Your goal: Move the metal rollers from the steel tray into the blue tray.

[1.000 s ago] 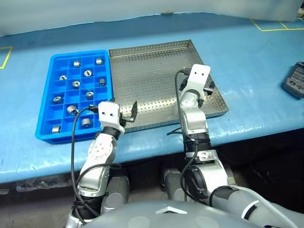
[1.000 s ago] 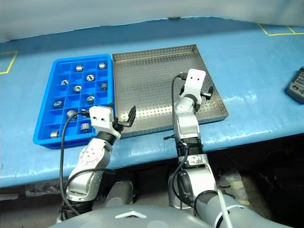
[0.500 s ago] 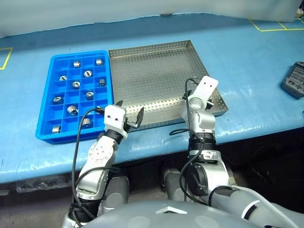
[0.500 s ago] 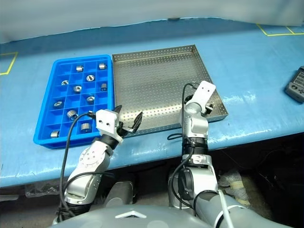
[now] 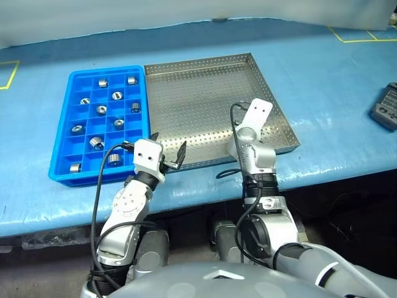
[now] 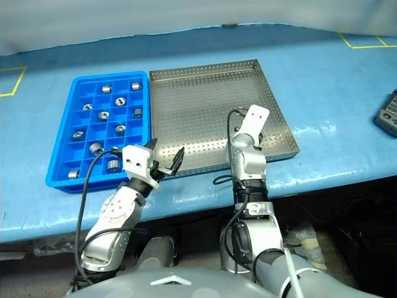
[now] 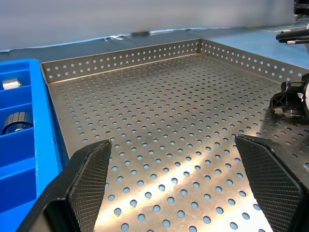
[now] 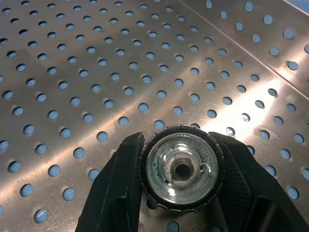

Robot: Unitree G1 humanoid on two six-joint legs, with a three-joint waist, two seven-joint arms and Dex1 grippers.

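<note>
Right gripper [image 8: 179, 169] clamps roller [image 8: 181, 166] over steel tray [image 5: 186, 93] near-right area; we see left gripper [image 5: 167, 155] gaping, empty; other rollers [image 5: 117, 95] in blue tray [image 5: 62, 177], left.

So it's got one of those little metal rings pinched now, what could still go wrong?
The right hand grips the roller only by its round rim, so it might slip out when lifted. It could also catch the steel tray's raised rim on the way out. In the blue tray, it may land on a roller-filled compartment.
</note>
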